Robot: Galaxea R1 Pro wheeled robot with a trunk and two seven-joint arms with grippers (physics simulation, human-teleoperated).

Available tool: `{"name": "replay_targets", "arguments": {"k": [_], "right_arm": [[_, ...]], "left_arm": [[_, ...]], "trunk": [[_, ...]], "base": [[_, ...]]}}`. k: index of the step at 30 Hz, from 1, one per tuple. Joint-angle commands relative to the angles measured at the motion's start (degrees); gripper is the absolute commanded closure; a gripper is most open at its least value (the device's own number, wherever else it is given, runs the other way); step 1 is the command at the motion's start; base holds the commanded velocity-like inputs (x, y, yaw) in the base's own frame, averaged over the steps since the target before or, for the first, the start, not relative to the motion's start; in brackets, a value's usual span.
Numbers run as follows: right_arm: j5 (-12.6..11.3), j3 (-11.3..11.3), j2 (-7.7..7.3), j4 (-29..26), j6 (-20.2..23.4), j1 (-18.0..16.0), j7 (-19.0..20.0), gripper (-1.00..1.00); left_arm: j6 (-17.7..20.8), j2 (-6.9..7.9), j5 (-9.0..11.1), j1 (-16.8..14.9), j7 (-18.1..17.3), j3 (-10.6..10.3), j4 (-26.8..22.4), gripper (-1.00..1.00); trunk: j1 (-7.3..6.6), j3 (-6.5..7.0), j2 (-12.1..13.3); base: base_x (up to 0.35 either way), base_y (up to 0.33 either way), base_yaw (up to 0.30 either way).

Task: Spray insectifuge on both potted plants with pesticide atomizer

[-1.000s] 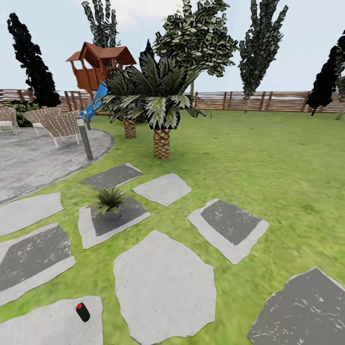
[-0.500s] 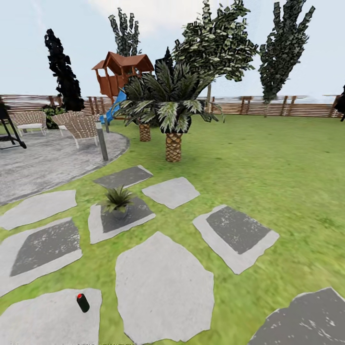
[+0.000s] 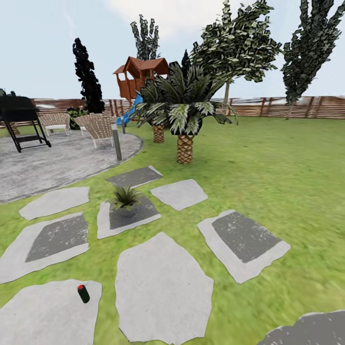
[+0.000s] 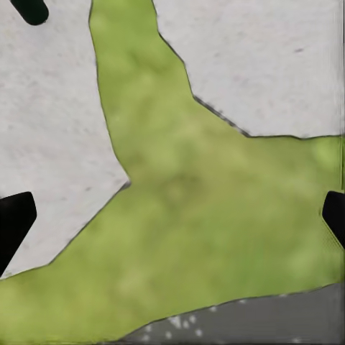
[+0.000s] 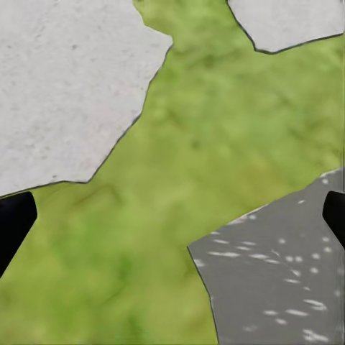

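Note:
The pesticide atomizer [image 3: 83, 293], a small black bottle with a red cap, stands upright on a pale stepping slab [image 3: 43, 316] at the lower left of the head view. One of the potted plants is in view. In the left wrist view my left gripper [image 4: 172, 219] is open over grass, its dark fingertips [image 4: 13, 223] far apart. A black rounded shape [image 4: 29, 8] sits on a pale slab at that picture's edge; I cannot tell what it is. In the right wrist view my right gripper [image 5: 172, 219] is open above grass and slabs, with nothing between its fingers.
A long-leaved agave [image 3: 125, 196] in a pot sits on a dark slab ahead. Two palms [image 3: 184, 112] stand beyond it. At the left, the paved patio [image 3: 52, 163] holds a black grill [image 3: 21, 120], wicker chairs [image 3: 98, 128] and a grey post [image 3: 116, 143]. A wooden fence [image 3: 287, 108] closes the lawn.
The whole head view has shifted to the right, so the camera has turned left. The black grill has come into view on the patio. The atomizer and plants have not moved.

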Motion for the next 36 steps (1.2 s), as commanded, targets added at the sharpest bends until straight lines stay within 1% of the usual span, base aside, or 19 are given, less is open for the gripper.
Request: {"name": "replay_targets", "arguments": {"k": [1,11,21,36], "right_arm": [[0.17,-0.16,0.02,0.04,-0.19,-0.02,0.01,-1.00],[0.17,-0.16,0.02,0.04,-0.14,-0.02,0.01,-1.00],[0.17,-0.16,0.02,0.04,-0.15,-0.02,0.01,-1.00],[0.17,-0.16,0.02,0.04,-0.16,-0.02,0.01,-1.00]], "left_arm": [[-0.19,0.00,0.33,-0.05,0.00,-0.02,0.06,-1.00],[-0.19,0.00,0.34,-0.07,0.00,-0.02,0.06,-1.00],[-0.19,0.00,0.34,-0.06,0.00,-0.02,0.06,-1.00],[-0.19,0.00,0.34,-0.03,0.00,-0.02,0.06,-1.00]], "trunk": [[-0.01,0.01,-0.02],[-0.01,0.63,-0.02],[-0.01,1.25,-0.02],[-0.01,2.18,-0.02]], "base": [[0.000,-0.269,0.215],[0.013,-0.245,0.215],[0.147,-0.231,0.215],[0.016,-0.016,0.215]]}}
